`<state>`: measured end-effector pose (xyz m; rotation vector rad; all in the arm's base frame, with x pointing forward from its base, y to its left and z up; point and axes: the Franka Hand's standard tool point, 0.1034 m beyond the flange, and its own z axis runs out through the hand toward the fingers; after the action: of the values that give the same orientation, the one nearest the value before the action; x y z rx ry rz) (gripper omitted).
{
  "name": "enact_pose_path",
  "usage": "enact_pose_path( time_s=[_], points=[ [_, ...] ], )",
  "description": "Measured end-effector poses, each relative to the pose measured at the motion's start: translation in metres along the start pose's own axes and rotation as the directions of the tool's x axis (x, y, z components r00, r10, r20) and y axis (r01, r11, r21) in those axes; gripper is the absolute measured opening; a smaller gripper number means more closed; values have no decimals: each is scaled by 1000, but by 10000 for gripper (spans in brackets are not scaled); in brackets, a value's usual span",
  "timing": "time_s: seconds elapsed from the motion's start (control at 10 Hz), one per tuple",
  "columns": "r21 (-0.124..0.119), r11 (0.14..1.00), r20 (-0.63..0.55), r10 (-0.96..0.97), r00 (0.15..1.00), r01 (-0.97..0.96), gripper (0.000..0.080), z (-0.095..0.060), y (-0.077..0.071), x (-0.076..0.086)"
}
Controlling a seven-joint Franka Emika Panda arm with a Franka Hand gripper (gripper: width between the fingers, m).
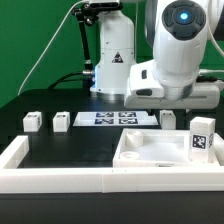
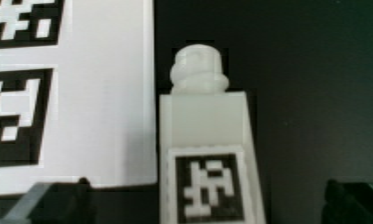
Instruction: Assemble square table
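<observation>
I log even bright light, faint shadows on the black table (image 1: 70,142), and a soft, slightly blurred leg (image 2: 204,120) in wrist view.

No letters or numbers are readable. Square black-and-white tags stand on the marker board (image 1: 112,118) and a white leg (image 2: 204,130); the robot base (image 1: 110,78) carries a dark triangle.

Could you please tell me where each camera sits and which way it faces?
Exterior view: off the arm, facing the robot's base across the table, with the white rail nearest; the arm shows.
Wrist view: on the wrist, looking down at a leg seen between the fingertips of the open hand.
Shared: that leg and the marker board beside it.
</observation>
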<state>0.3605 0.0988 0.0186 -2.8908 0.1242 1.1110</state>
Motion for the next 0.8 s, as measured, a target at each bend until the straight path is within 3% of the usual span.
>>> enact_pose_path(
  time_s=[0.5,0.6,0.7,0.8],
  points=[
    [-4,1000,4,13,1000,-13,622,8,3,-3],
    [-3,1000,4,15,1000,-15,423,8,4,-3],
    [-2,1000,5,16,1000,-16,423,8,5,-2],
    [-2,1000,5,16,1000,-16,286,8,5,-2]
  ],
)
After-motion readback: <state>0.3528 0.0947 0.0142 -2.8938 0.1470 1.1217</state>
